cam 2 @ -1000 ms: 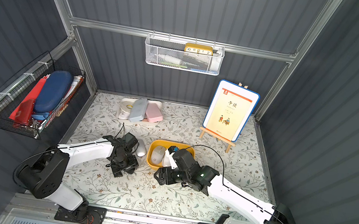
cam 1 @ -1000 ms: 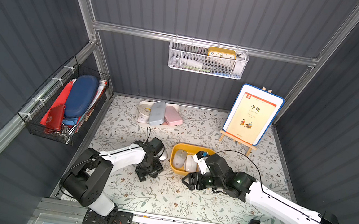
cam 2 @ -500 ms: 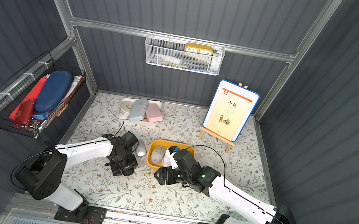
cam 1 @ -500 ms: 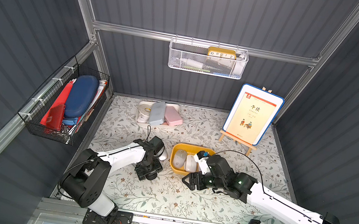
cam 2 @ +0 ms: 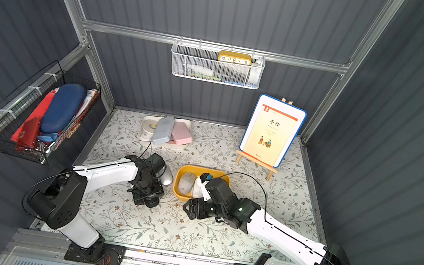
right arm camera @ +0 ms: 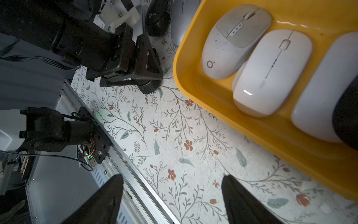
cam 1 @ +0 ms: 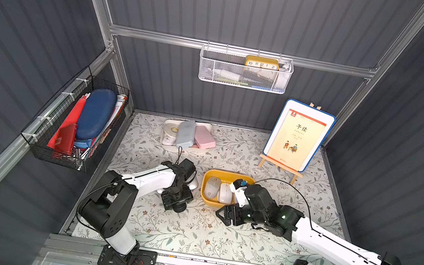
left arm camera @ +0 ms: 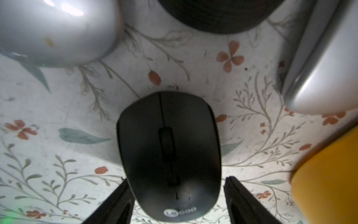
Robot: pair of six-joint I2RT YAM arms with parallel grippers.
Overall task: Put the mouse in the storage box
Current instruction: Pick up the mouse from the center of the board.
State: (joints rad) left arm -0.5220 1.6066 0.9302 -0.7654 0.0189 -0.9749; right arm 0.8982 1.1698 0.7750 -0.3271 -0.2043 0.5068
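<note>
The black mouse (left arm camera: 168, 151) lies between the fingers (left arm camera: 120, 199) of my left gripper (left arm camera: 176, 179). It is flat on the flowered cloth (left arm camera: 67, 108), logo end nearest my wrist and wheel end pointing away. One finger sits against its flank. At the other a thin strip of cloth shows, so I am not pinching the mouse, only bracketing it. Just beside that gripper lies a silver mouse (left arm camera: 319, 73). Past it is a corner of the yellow storage box (left arm camera: 325, 184), near the black mouse but apart from it.

My right gripper (right arm camera: 172, 180) hangs spread over bare cloth with nothing between its fingers, just outside the box's near wall. Beyond that wall, inside the box, a beige mouse (right arm camera: 232, 38) and a white mouse (right arm camera: 271, 73) lie touching. A third pale mouse (right arm camera: 319, 87) is partly hidden by something dark.

In a top view my left gripper (cam 1: 178, 189) covers most of the black mouse, and only its dark end shows below the fingers. The right wrist camera catches just that end, under my left gripper's fingers. The top views alone show the whole layout: the box stands between my two grippers, and the silver mouse sits between my left gripper and the box.
</note>
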